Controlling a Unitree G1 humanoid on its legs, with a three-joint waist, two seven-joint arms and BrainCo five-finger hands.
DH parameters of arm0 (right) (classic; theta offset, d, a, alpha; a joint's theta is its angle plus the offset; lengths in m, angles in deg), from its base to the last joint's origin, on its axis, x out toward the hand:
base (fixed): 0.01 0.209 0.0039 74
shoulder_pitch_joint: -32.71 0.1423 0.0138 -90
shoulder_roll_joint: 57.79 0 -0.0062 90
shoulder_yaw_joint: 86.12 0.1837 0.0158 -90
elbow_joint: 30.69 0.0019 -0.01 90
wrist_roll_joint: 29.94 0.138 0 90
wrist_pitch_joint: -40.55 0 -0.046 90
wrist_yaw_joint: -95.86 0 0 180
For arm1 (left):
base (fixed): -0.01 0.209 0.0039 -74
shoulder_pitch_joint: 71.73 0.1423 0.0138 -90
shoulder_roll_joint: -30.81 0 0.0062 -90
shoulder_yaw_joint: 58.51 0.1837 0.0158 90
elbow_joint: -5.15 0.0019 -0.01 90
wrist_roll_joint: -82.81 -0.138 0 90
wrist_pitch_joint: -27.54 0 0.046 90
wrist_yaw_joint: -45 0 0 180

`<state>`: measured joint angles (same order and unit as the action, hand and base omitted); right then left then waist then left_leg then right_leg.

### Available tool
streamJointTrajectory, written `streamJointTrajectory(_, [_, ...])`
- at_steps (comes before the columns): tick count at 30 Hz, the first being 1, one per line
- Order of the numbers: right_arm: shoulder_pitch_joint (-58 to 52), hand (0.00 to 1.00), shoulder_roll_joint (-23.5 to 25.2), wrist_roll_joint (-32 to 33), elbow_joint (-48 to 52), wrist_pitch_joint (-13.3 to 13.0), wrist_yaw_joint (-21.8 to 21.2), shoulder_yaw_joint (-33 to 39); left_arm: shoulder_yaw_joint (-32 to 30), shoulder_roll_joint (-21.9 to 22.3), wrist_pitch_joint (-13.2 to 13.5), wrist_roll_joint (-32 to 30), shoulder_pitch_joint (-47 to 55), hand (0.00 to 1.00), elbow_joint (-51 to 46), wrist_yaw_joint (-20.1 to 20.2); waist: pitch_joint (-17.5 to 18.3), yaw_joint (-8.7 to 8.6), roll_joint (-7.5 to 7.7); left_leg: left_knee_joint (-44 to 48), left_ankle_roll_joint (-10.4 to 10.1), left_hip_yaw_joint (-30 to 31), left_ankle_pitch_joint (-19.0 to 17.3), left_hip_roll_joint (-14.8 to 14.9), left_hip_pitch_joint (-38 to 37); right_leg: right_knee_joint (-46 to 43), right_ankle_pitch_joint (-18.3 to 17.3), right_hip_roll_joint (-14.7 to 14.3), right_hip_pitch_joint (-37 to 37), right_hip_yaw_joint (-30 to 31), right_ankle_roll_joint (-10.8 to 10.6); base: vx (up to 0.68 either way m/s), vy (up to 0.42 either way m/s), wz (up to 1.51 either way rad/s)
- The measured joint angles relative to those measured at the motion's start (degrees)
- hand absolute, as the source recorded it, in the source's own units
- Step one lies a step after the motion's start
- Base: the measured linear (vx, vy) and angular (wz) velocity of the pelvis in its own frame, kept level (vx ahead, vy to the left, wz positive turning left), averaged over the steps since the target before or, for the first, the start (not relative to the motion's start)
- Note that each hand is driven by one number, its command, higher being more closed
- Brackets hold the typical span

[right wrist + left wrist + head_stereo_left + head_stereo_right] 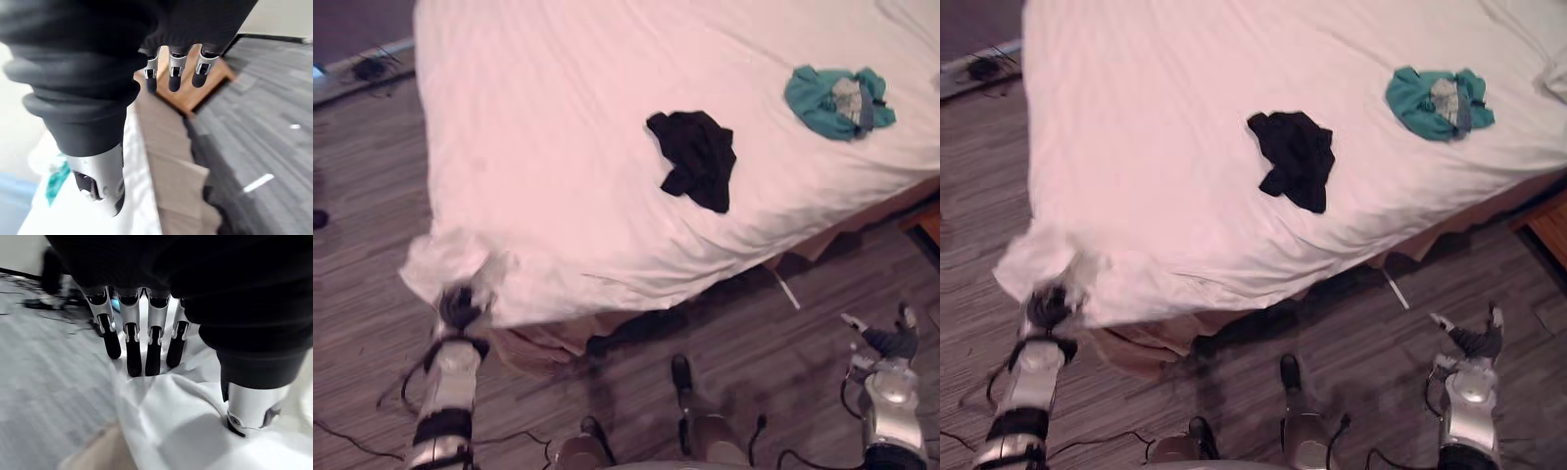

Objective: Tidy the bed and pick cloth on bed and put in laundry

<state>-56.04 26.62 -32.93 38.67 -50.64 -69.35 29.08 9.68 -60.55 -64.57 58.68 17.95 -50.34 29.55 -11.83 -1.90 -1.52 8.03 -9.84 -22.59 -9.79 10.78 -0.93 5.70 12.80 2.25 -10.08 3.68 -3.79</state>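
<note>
Black cloth (697, 157) lies crumpled near the middle of the white sheet (558, 117) that covers the bed, apart from both hands. From it, a teal cloth (832, 100) with a grey patch sits at about 2 o'clock, well apart, nearer the bed's far right side. Smooth sheet surrounds both pieces on every side.

The sheet's near edge runs from 8 o'clock to 3 o'clock of the black cloth and hangs over a tan bed base (822, 245). At 8 o'clock the sheet corner bunches up around the left hand (460, 305). In the left wrist view its fingers (133, 357) run straight, close together, with tips against a fold of the sheet, and the thumb (252, 406) rests on the cloth apart from them; I cannot tell whether any fabric is pinched.

The right hand (891, 341) hangs at 4 o'clock over the grey plank floor (372, 176), holding nothing, fingers (176, 78) straight and loosely spread. A dark item (631, 331) lies on the floor at the bed's edge at 6 o'clock, and a wooden piece (930, 220) stands at 3 o'clock. Open floor lies along the bed's left side.
</note>
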Motion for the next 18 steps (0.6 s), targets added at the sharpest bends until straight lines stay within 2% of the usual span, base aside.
streamJointTrajectory(4, [6.91, 1.00, -4.45, -2.16, 2.52, -0.23, -2.60, -11.09, -5.43, 6.12, -0.02, 5.46, 11.39, 0.00, 6.97, -0.30, 1.48, 2.85, 1.24, 0.29, 0.30, 1.95, -0.05, -1.37, 0.13, 0.22, -0.17, 1.39, 0.20, -0.66, -0.48, -0.08, 0.018, 0.14])
streamJointTrajectory(5, [8.33, 1.00, -4.73, -2.20, 2.52, -0.25, -2.75, -12.78, -6.19, 6.86, -0.03, 5.96, 12.08, 0.00, 8.45, -0.31, 1.50, 3.03, 1.37, 0.37, 0.31, 2.16, -0.03, -1.51, 0.27, 0.19, -0.13, 1.61, 0.19, -0.70, -0.52, -0.07, 0.014, 0.12])
streamJointTrajectory(9, [22.15, 1.00, -4.89, -2.37, 2.49, -0.95, -3.98, -24.78, -10.28, 12.87, 0.02, 11.60, 15.71, 0.00, 16.12, -0.71, 0.71, 5.85, 1.85, 2.88, 0.69, 4.55, -0.02, -2.07, 4.32, 0.00, 0.61, 2.81, -1.65, -2.10, -0.75, -0.08, -0.001, 0.22])
streamJointTrajectory(12, [33.33, 1.00, -4.88, -2.91, 1.31, -0.96, -3.83, -29.91, -10.27, 15.31, 0.14, 14.12, 15.70, 0.00, 16.76, -1.10, -2.76, 6.34, 2.73, 5.74, 0.73, 7.03, -0.01, -1.94, 8.43, -0.01, 1.42, 3.09, -3.29, -3.74, -0.50, -0.12, -0.014, 0.40])
streamJointTrajectory(15, [44.95, 1.00, -5.91, -3.19, -0.52, -1.17, -3.31, -32.84, -10.03, 16.26, 0.28, 17.05, 14.68, 0.00, 16.57, -1.25, -7.62, 7.74, 3.40, 8.74, 0.77, 10.05, -0.05, -1.70, 13.47, -0.01, 1.69, 3.63, -5.45, -5.84, -0.36, -0.15, 0.018, 0.43])
streamJointTrajectory(16, [50.55, 1.00, -6.70, -3.10, -3.17, -1.16, -2.77, -34.09, -9.70, 16.21, 0.41, 17.90, 13.96, 0.00, 16.49, -1.45, -9.95, 7.78, 3.28, 10.12, 0.83, 12.03, 0.03, -1.80, 16.58, -0.02, 1.94, 3.86, -6.86, -7.68, -0.46, -0.15, 0.023, 0.51])
streamJointTrajectory(17, [51.91, 1.00, -7.00, -3.04, -3.91, -1.15, -2.45, -34.42, -9.57, 16.18, 0.49, 18.22, 13.65, 0.00, 16.42, -1.66, -10.59, 7.90, 3.24, 10.48, 0.86, 12.52, 0.04, -1.82, 17.45, -0.02, 2.05, 3.89, -7.34, -8.24, -0.51, -0.13, 0.007, 0.52])
streamJointTrajectory(18, [54.38, 1.00, -7.76, -2.58, -5.77, -1.14, -2.20, -34.57, -8.65, 16.02, 0.75, 18.95, 12.78, 0.00, 16.10, -2.34, -12.05, 8.66, 3.04, 11.25, 1.29, 13.55, 0.33, -1.81, 19.48, -0.03, 2.40, 3.90, -8.33, -8.76, -0.72, -0.07, 0.020, 0.48])
